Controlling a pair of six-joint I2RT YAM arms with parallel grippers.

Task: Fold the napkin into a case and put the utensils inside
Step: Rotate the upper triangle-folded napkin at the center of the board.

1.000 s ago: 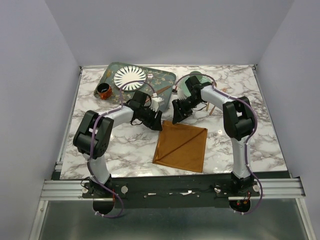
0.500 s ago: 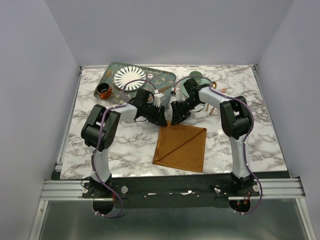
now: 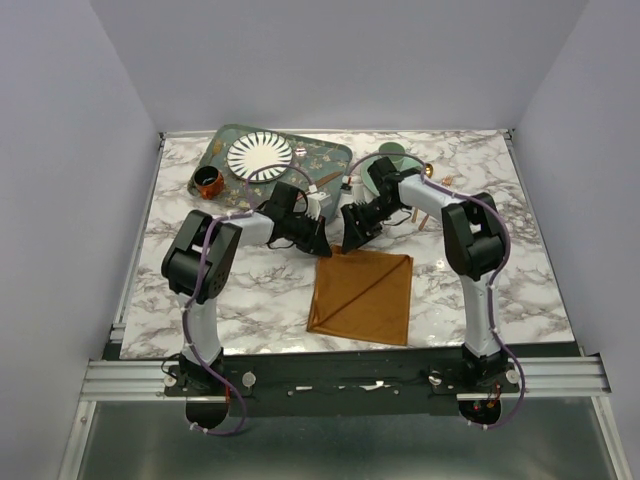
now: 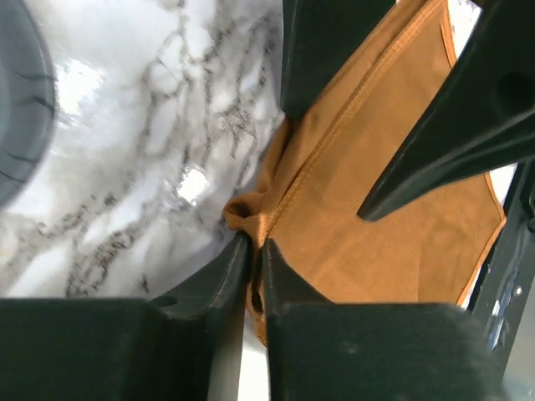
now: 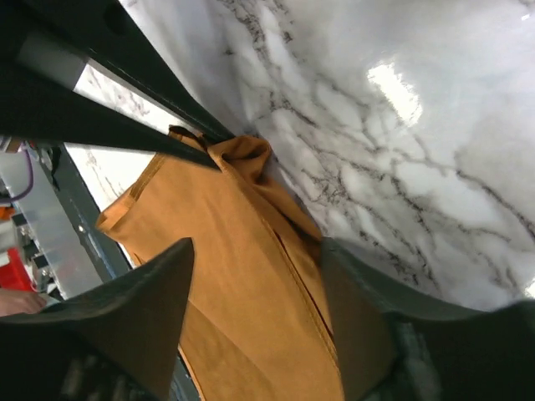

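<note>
Far-left corner crowded: patterned green tray (image 3: 327, 160) with white ribbed plate (image 3: 259, 156), small copper cup (image 3: 208, 182) just beside. Mid-table the left gripper (image 3: 322, 247) and right gripper (image 3: 349, 241) meet at the far corner of the rust-orange cloth napkin (image 3: 362, 297), barring the centre. Bare marble table (image 3: 240, 298) gives passage along left and right edges.

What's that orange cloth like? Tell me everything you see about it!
The napkin is a soft rust-orange square cloth with a stitched hem and a diagonal line running from corner to corner. It lies mostly flat on the marble table, near the front edge. Its far left corner is bunched up and pinched in the left tool, which is shut on it. The right tool is open over the cloth beside that corner.
</note>
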